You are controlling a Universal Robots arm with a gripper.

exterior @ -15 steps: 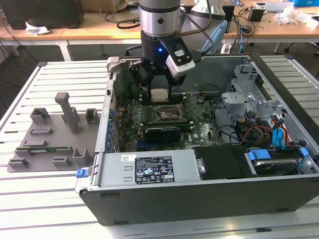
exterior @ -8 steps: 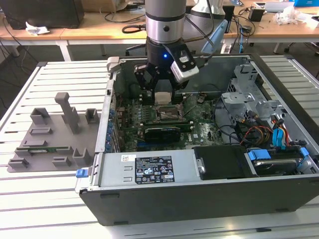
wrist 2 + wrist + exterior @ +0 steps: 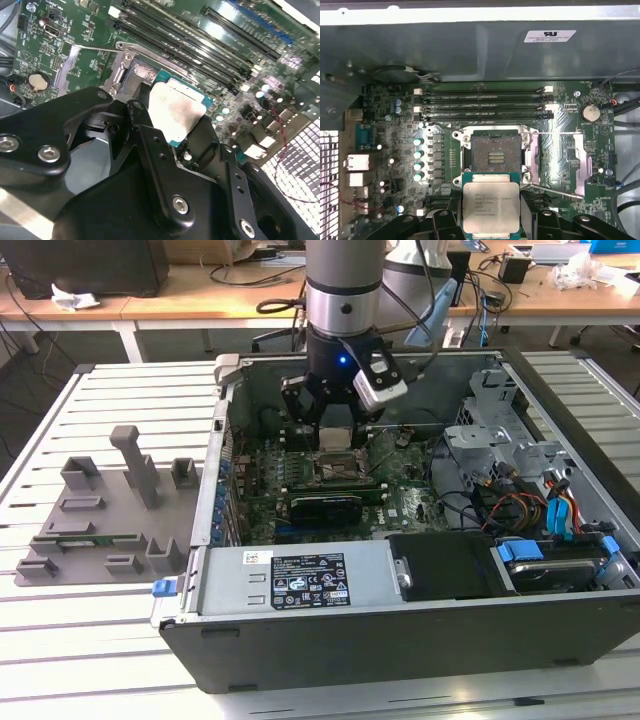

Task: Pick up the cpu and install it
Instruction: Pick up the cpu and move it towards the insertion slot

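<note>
Pick is done: gripper [image 3: 335,432] jaws are clamped on the cpu [image 3: 491,207] by its edges. It sits upper centre of the exterior view, inside the open PC case [image 3: 400,640]. Install isn't done: the CPU socket [image 3: 492,154] on the motherboard [image 3: 560,120] is bare, with the load plate [image 3: 535,155] swung open beside it. Chip hangs near the socket, not seated. Roughly halfway, I'd say.

Matt, brushed silver metal tops the flat square green-rimmed cpu [image 3: 491,207]. The black, angular hand [image 3: 174,119] looks satin-matt, with shiny steel screws. The green motherboard [image 3: 560,125] has a glossy lacquer. At the exterior view's left, matt grey plastic fixture blocks [image 3: 145,475] sit on the ribbed pale metal tabletop [image 3: 120,390].
</note>
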